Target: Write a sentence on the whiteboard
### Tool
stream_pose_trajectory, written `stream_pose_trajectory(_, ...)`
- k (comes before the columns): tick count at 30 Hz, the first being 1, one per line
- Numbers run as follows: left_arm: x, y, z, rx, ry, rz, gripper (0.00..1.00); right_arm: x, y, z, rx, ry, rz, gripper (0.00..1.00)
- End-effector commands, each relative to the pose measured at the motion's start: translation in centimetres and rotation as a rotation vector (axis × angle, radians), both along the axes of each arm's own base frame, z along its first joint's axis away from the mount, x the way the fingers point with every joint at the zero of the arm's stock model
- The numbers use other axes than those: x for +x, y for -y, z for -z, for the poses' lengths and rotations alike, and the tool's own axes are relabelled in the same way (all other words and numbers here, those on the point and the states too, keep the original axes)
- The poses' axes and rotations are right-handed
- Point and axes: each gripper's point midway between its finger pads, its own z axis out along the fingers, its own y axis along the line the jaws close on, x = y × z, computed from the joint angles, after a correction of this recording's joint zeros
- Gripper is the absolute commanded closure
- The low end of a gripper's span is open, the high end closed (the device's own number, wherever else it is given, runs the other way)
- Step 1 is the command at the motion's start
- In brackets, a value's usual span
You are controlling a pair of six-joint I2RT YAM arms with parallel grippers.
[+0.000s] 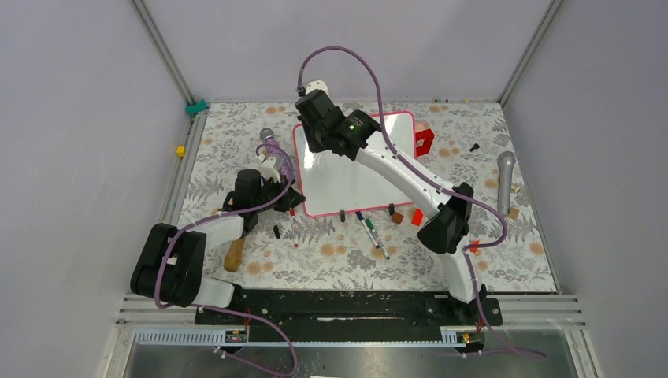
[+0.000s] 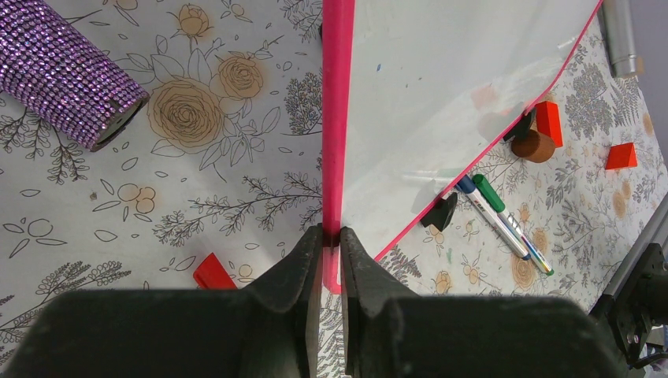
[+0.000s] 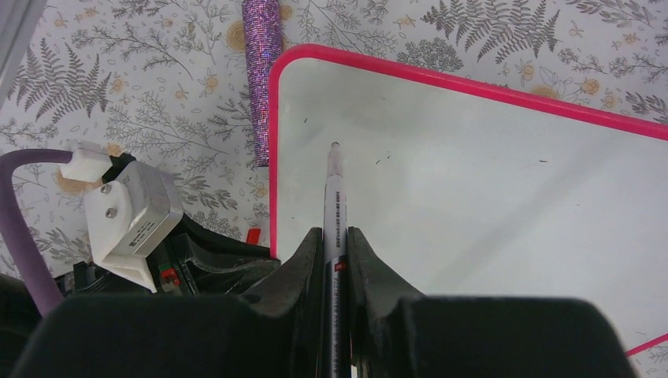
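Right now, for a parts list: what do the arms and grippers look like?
The left arm and right arm have white links and bulky black joints, each trailed by a purple cable. The left gripper and right gripper have matte black tapered fingers. A green light shows on the right wrist.

Whiteboard glossy white, thin pink-red frame, rounded corners; stands at a tilt, slightly skewed.

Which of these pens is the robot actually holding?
The white pen clamped in the right hand, tip over the whiteboard. The blue-capped pen and green-capped pen lie loose on the tablecloth.
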Motion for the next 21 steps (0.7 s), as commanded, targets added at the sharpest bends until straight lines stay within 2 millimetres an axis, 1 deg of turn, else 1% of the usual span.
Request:
stream_pose_trajectory(1, 0.9, 0.8, -2.2, -0.033, 0.072, 0.037, 0.92, 0.3, -0.1, -1.9, 0.004, 0.055, 0.01, 1.0)
stream_pose_trajectory(6, 0.8, 0.8, -2.1, -0.034, 0.069, 0.037, 0.92, 0.7, -0.2, -1.9, 0.004, 0.071, 0.023, 1.0)
stream_pose_trajectory(14, 0.8, 0.9, -2.2, -0.036, 0.071, 0.039, 0.92, 1.4, -1.0, -1.5, 0.011, 0.089, 0.021, 1.0)
stream_pose_trajectory(21, 0.8, 0.9, -2.2, -0.037, 0.07, 0.041, 0.92, 1.9, -1.4, -1.8, 0.023, 0.112, 0.019, 1.0)
